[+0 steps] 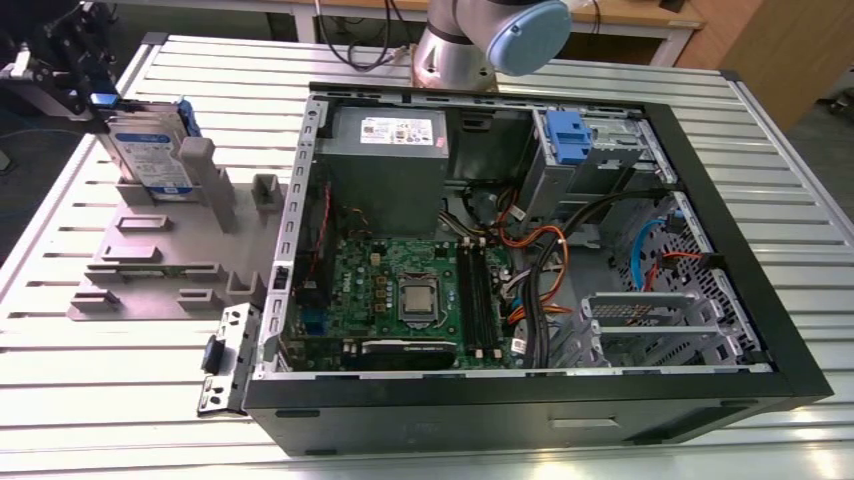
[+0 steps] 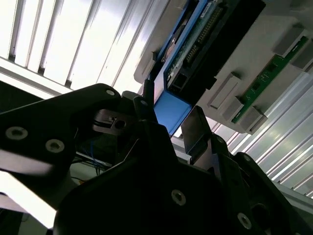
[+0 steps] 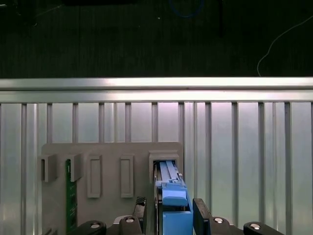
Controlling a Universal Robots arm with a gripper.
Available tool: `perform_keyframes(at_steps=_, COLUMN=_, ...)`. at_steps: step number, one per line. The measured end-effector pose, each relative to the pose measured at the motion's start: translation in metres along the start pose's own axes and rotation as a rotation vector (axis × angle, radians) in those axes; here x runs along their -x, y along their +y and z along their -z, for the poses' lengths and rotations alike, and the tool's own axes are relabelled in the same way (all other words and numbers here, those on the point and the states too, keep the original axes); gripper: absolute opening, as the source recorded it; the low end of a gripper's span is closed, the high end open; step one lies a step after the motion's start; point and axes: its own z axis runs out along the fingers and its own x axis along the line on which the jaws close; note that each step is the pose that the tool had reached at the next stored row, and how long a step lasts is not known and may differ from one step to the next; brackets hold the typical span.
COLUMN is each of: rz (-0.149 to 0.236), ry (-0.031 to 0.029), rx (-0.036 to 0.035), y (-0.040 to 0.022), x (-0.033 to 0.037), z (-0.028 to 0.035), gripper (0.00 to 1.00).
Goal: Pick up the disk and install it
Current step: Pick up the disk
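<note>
- My gripper [image 3: 170, 203] is open. Its two fingers [image 3: 199, 213] straddle the disk [image 3: 168, 176] with slight gaps, so I judge nothing is clamped.
- The one disk stands on edge in a slot of the one grey stand [image 1: 147, 275], leaving its top edge free to grasp.
- One green memory stick [image 3: 71, 196] shares the stand, and one open case [image 1: 694, 200] sits beside it.

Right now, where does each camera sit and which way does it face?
Exterior view: high, looking down on the open computer case and table; the arm shows.
First wrist view: on the wrist, facing along the end effector at the disk.
Second wrist view: close behind the end effector.
Both wrist views share the disk.
</note>
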Motion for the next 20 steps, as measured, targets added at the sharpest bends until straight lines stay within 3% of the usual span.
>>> perform_keyframes(at_steps=18, rz=0.000, ry=-0.0011, rx=-0.0001, y=-0.0002, x=0.0001, z=-0.0022, gripper=0.48)
perform_keyframes(at_steps=19, rz=0.000, ry=-0.0011, rx=0.0003, y=-0.0006, x=0.0001, z=-0.0022, gripper=0.41)
perform_keyframes(at_steps=20, rz=0.000, ry=-0.0010, rx=0.0038, y=-0.0016, x=0.0001, z=-0.0022, gripper=0.41)
